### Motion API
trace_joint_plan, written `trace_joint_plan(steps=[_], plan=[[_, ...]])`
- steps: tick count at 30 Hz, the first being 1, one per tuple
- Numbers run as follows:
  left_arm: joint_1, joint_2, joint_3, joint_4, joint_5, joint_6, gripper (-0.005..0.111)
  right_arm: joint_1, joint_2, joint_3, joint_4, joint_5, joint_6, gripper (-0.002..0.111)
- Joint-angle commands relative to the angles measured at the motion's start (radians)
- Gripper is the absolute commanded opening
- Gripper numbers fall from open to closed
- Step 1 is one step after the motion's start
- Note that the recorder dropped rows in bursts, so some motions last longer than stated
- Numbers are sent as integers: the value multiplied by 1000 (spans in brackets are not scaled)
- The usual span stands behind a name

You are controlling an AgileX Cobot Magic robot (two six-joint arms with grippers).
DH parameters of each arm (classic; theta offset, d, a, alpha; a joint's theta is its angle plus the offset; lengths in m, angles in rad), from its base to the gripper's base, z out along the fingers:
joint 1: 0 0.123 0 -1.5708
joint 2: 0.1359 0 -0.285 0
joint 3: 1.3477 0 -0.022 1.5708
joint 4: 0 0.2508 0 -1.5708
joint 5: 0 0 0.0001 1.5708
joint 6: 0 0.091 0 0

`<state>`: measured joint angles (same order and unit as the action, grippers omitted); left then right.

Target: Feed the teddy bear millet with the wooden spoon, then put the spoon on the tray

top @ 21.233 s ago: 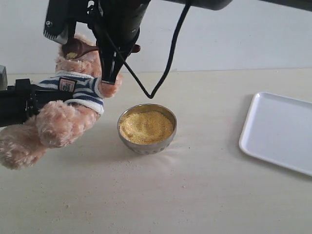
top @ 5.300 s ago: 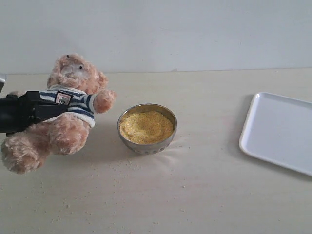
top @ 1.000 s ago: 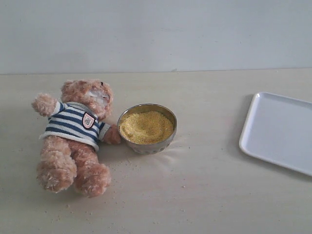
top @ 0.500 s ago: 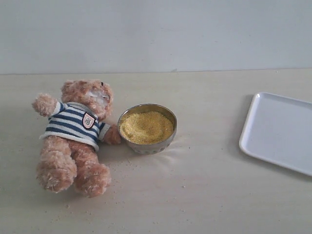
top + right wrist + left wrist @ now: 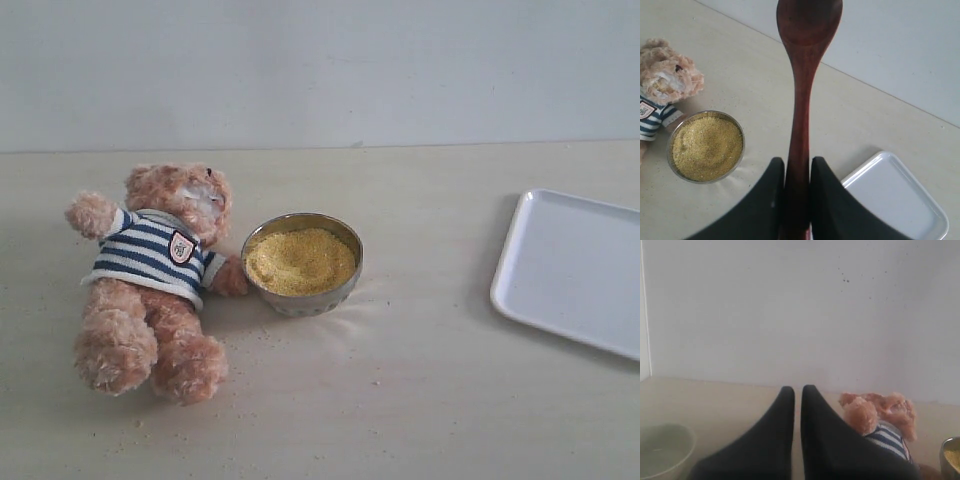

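I see counter [image 5: 420, 400] filling lower frame. Tray [image 5: 575, 270] at right edge. Teddy bear [image 5: 150, 270] lying on back, left of centre, one paw touching bowl [image 5: 300, 302]. Bowl at centre, full of millet [image 5: 300, 260], specks scattered around it. Wooden spoon [image 5: 802, 100] outside exterior view; right wrist view shows handle pinched between right jaws, above counter. Left jaws pressed together.

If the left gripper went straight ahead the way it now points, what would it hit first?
Probably nothing before the wall. The left gripper points across bare table, and the teddy bear sits off to one side of that line. Depth is hard to judge here.
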<state>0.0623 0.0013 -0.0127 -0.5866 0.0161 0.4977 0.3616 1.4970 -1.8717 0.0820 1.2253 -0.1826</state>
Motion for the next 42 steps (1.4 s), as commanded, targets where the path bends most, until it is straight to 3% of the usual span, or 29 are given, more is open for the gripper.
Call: trace_joint_plan(steps=[1,9,15,21,24,28,32,34,42], plan=[[-2,-1,13,0,11,-10,5,-3,-11,-1,-12,-4,1,0],[-2,-1,13,18,100,-7,5,-3,-11,-1,-12,-4,1,0],[-2,-1,13,159,172,-7,5,-3,-11,-1,-12,-4,1,0],[-2,-1,13,154,222,-17,5,-3,-11,-1,-12,-4,1,0],[-2,-1,13,50,227,-81,5,-3,-11,-1,-23,-4,1,0],[-2,-1,13,41,227,-80,5,-3,-9,-1,-190,-4,47,0],[-2,-1,13,41,227,-80,5,-3,-6,-1,-531,-4,224,0],[-2,-1,13,41,227,-80,5,-3,-7,-1,-611,-4,248,0],[-2,-1,13,41,227,-80,5,-121,47,-1,-473,-4,233,0]])
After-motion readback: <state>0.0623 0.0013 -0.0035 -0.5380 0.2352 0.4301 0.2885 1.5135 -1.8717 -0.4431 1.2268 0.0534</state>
